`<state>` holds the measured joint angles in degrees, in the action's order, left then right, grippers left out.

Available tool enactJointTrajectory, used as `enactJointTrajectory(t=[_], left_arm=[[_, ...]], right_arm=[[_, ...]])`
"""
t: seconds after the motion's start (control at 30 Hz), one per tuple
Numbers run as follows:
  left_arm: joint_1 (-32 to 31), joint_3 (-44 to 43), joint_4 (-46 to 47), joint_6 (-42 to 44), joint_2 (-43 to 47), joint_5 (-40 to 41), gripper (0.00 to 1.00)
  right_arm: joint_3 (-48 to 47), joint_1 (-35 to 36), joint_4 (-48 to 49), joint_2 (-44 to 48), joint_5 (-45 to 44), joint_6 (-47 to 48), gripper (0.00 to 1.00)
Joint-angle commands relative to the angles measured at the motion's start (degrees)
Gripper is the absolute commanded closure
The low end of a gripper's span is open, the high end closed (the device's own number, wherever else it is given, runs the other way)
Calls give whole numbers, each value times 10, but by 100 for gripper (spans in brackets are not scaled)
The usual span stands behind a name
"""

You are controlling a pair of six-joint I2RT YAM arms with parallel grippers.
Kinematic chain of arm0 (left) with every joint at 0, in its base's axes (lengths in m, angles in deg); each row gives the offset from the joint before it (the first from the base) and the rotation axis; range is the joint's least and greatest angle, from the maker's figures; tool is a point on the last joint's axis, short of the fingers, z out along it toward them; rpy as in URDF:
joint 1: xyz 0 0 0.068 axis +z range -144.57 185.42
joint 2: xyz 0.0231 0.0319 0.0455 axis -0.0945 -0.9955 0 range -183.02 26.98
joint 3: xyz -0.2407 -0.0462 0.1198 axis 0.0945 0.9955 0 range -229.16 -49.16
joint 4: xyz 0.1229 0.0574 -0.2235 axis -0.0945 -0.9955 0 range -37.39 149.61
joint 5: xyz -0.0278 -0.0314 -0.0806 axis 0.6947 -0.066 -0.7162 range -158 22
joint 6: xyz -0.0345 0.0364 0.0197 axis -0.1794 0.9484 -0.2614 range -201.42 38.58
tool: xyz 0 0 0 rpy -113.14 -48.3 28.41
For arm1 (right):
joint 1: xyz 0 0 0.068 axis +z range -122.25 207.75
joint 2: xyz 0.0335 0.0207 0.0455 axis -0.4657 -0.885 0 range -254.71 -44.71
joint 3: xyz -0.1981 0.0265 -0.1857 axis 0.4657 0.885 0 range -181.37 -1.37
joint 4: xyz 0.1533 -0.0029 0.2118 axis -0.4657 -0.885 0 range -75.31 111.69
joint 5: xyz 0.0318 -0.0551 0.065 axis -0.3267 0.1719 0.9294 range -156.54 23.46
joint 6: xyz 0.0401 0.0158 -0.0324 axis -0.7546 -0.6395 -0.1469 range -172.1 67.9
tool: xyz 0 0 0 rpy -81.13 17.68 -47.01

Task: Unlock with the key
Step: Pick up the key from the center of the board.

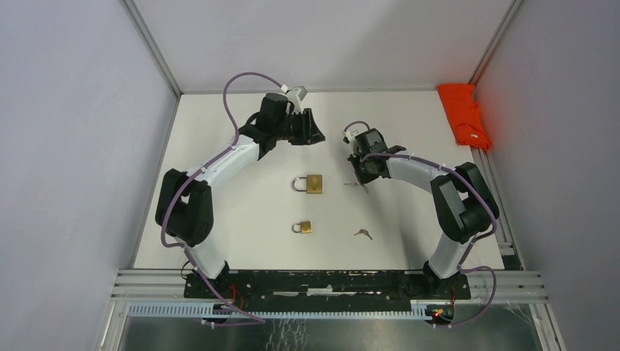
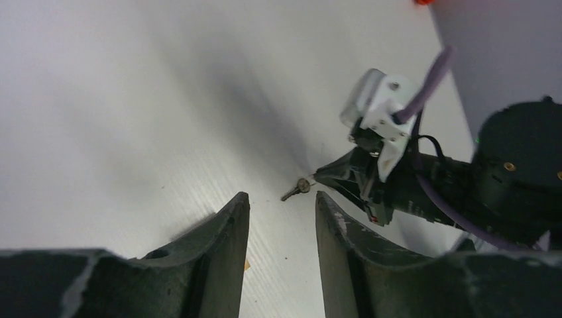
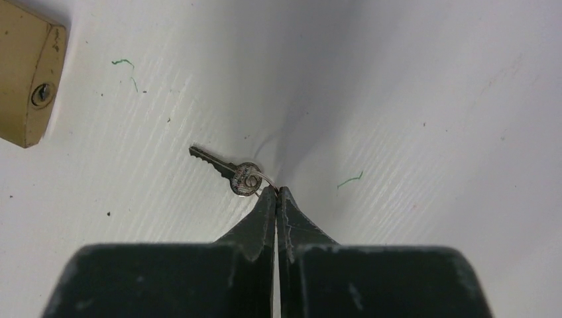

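A large brass padlock (image 1: 314, 183) lies flat mid-table; its keyhole end shows in the right wrist view (image 3: 26, 86). A small silver key (image 3: 228, 171) on a thin wire ring lies just right of it. My right gripper (image 3: 276, 190) is shut, its tips pinching the key's ring, with the key pointing toward the padlock. In the top view the right gripper (image 1: 362, 183) is low over the table beside the padlock. The left wrist view also shows the key (image 2: 296, 189). My left gripper (image 2: 281, 199) is open and empty, and in the top view (image 1: 314, 131) it hovers behind the padlock.
A smaller brass padlock (image 1: 303, 227) lies nearer the arm bases. A second key (image 1: 363, 234) lies to its right. An orange cloth (image 1: 464, 115) lies at the far right edge. A metal rail (image 1: 329, 281) runs along the near edge.
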<state>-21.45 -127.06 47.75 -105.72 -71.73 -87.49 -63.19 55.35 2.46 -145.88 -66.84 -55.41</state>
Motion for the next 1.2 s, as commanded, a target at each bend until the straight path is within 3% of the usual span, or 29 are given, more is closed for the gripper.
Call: enactJointTrajectory(t=[0.0, 0.17, 0.37, 0.5, 0.7, 0.87, 0.93, 1.17], left_arm=[[-4, 23, 114, 26, -18, -115, 54], [-1, 34, 212, -7, -49, -222, 54], [2, 4, 257, -36, -103, -336, 52], [2, 23, 405, -118, -119, -405, 52], [4, 41, 686, -338, -163, -471, 51], [12, -1, 1101, -677, -270, -483, 47], [13, -21, 1114, -709, -300, -480, 47], [14, -26, 1114, -683, -305, -478, 49]], right_arm=[[-38, 0, -22, 49, -12, 6, 100], [-60, -1, -41, 97, -13, 13, 100], [-95, 0, -70, 158, -4, 26, 100], [-114, 0, -77, 177, 1, 28, 100], [-137, 0, -78, 183, 26, 28, 100], [-154, 0, -77, 186, 45, 28, 100], [-162, 0, -78, 188, 59, 28, 100], [-177, 0, -68, 207, 107, 20, 100]])
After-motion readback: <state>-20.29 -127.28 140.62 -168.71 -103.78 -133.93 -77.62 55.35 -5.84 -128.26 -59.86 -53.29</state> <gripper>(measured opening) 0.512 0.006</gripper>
